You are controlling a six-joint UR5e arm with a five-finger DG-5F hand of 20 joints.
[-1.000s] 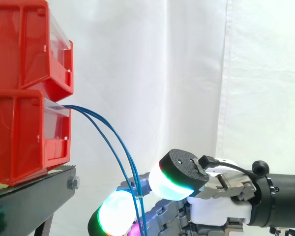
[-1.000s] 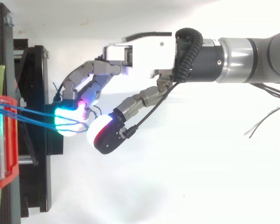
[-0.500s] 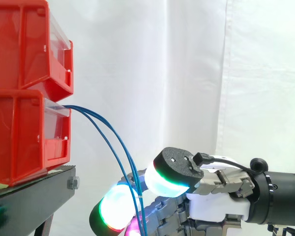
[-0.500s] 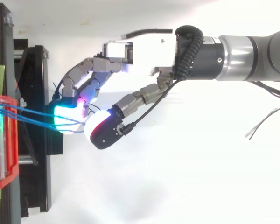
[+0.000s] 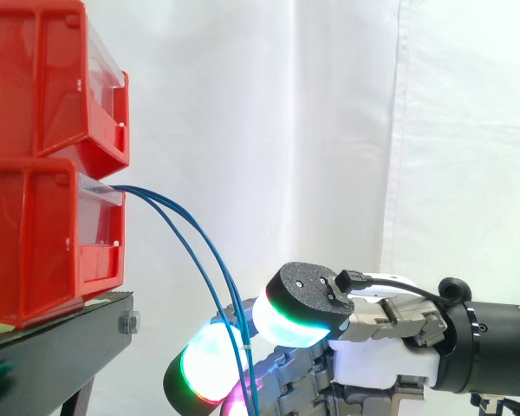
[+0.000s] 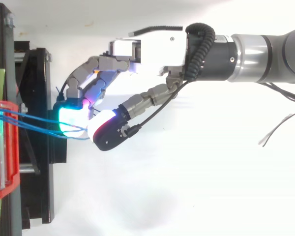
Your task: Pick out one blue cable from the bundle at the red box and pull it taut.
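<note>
Three thin blue cables (image 5: 199,251) leave the front of the lower red bin (image 5: 35,234) and sag down to the right in slack curves. My hand (image 5: 381,364) sits low, right of the bins, with its fingers curled toward the stand. In the top view the thumb pad (image 6: 101,132) is near the glowing finger pads (image 6: 71,118). The lowest blue cable (image 6: 34,129) runs in between them; the others pass over the finger pads. Below the hand the cables run out of view.
A second red bin (image 5: 43,78) is stacked on the lower one. Both rest on a black stand (image 5: 61,338), whose edge lies just left of the fingertips. A white curtain (image 5: 329,130) hangs behind, with open space above and right of the hand.
The thumb has swung in toward the finger pads but does not touch them, and no cable is gripped yet. The cables hang as slack as before.
</note>
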